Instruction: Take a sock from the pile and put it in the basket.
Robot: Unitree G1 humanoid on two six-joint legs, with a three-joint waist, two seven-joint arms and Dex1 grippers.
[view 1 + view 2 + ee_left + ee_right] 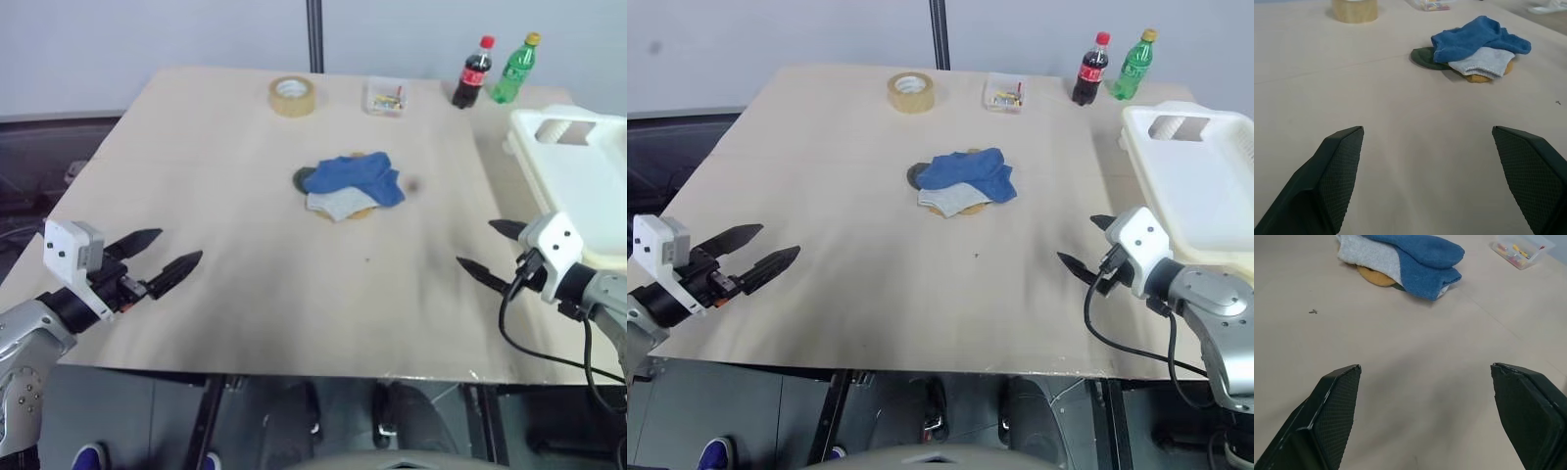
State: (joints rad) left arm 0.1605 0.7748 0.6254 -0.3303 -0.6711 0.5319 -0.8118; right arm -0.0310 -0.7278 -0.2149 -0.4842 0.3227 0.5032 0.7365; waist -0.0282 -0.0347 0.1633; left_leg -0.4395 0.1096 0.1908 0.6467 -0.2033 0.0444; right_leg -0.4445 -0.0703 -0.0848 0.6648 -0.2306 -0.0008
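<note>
1. Socks make up the pile (349, 186), a small loose heap near the middle of the worktop (245, 264), somewhat closer to its far edge than to its near edge.
2. On top of the heap lies a blue sock (355, 174); a light grey sock (336, 204) pokes out beneath it toward the near edge, a mustard one shows at the underside, and a dark green one (305, 180) sticks out on the left.
3. Left hand (167, 257) hovers over the near left corner of the worktop, its two black fingers spread wide and holding nothing; it points forward and to the right, toward the heap, which lies well apart from it.
4. Right hand (490, 250) hovers by the right edge of the worktop near the front, fingers likewise spread wide and empty, pointing forward and to the left; the pile is well apart from it too, further in and toward the far edge.
5. Between the two hands is bare worktop; the heap sits ahead of both, roughly midway between them.
6. Just beside the right hand, at the right edge of the worktop, stands the cream-white basket (578, 171), with no sock in the part that shows.
7. Along the far edge are a tape roll (292, 95), a small clear box (385, 97), a cola bottle (473, 71) and a green bottle (514, 68).
</note>
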